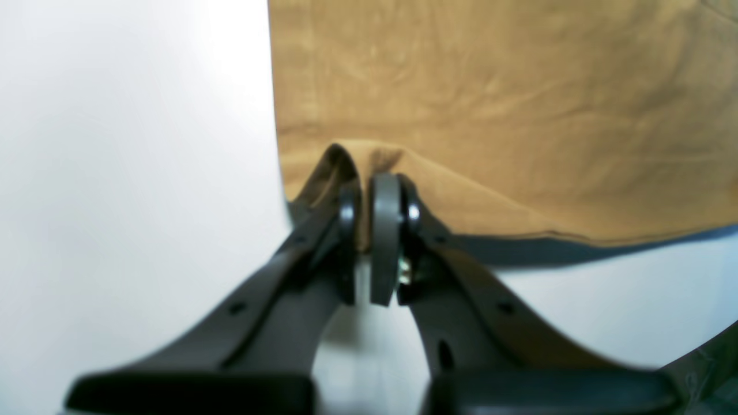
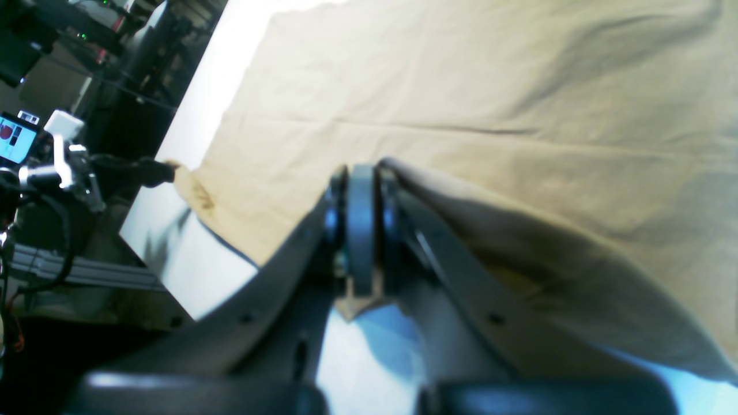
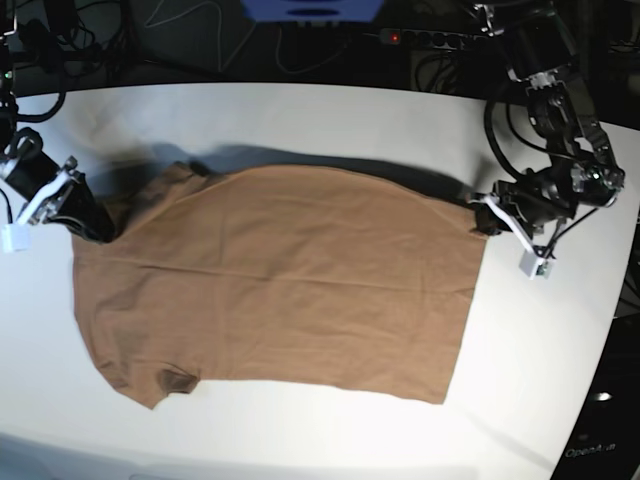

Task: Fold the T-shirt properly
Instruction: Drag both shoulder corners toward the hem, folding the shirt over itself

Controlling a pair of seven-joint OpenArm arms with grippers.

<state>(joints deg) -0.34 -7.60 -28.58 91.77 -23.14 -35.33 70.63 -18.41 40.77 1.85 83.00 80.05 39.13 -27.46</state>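
The tan-brown T-shirt (image 3: 280,280) lies spread flat across the white table (image 3: 300,110), with its sleeves at the left of the base view and its hem at the right. My left gripper (image 3: 484,216) is shut on the hem's far corner. In the left wrist view its fingertips (image 1: 364,178) pinch a raised fold of the cloth (image 1: 507,104). My right gripper (image 3: 103,233) is shut on the shirt's edge by the far sleeve. The right wrist view shows that gripper (image 2: 363,173) clamping a lifted fold of the fabric (image 2: 461,86).
Bare white tabletop surrounds the shirt. Beyond the table's back edge lie a power strip (image 3: 420,38) and cables. In the right wrist view the table edge (image 2: 132,230) drops off at the left, with dark equipment and a small screen (image 2: 14,138) past it.
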